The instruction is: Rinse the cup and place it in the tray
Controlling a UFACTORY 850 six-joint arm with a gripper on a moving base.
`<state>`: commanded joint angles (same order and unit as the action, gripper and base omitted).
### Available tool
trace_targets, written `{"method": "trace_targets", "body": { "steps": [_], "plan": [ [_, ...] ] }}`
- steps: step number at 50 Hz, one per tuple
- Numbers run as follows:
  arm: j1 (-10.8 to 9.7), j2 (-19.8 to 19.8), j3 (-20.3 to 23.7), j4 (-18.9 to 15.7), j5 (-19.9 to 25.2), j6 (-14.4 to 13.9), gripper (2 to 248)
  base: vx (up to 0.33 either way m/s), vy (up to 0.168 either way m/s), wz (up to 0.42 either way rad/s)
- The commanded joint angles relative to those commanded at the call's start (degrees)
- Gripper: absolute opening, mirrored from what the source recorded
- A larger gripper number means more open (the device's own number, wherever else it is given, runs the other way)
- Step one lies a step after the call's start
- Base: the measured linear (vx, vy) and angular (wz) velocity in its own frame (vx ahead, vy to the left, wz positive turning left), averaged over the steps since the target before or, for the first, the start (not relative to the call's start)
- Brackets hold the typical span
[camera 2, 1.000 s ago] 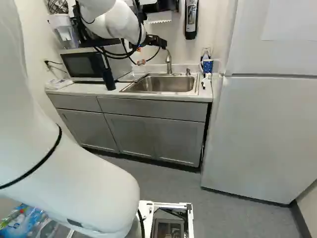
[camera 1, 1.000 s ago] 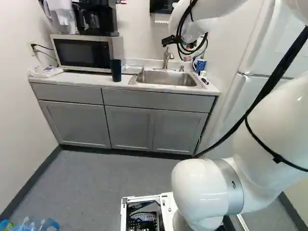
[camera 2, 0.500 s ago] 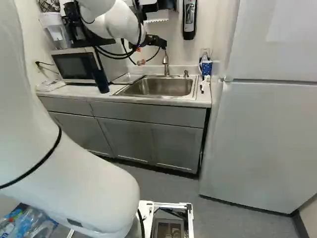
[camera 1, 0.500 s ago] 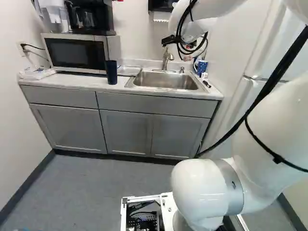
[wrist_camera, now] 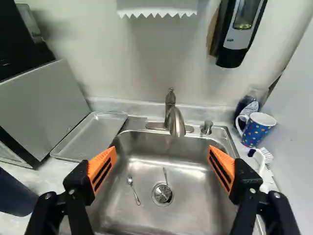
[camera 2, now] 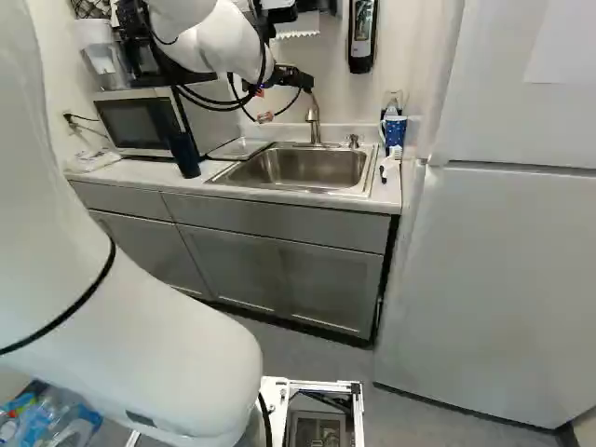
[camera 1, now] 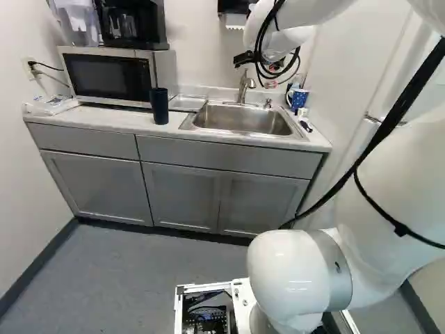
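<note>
The base is moving; the gripper (wrist_camera: 162, 152) is standing open. A bottle (wrist_camera: 247, 105) is crowding the mug (wrist_camera: 256, 130), so careless reaching is risking a topple.

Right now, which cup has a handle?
The polka-dotted blue mug, on the refrigerator side of the sink; the dark blue tumbler by the microwave shows none.
</note>
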<state>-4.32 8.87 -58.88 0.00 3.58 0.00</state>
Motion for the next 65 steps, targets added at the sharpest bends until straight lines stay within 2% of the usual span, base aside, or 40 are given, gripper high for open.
{"method": "trace_targets", "body": {
  "steps": [35,65],
  "plan": [
    [0.0,0.0,0.0,0.0,0.0,0.0,247,0.027,-0.01,0.132],
    [0.0,0.0,0.0,0.0,0.0,0.0,247,0.01,-0.004,0.012]
  ]
}}
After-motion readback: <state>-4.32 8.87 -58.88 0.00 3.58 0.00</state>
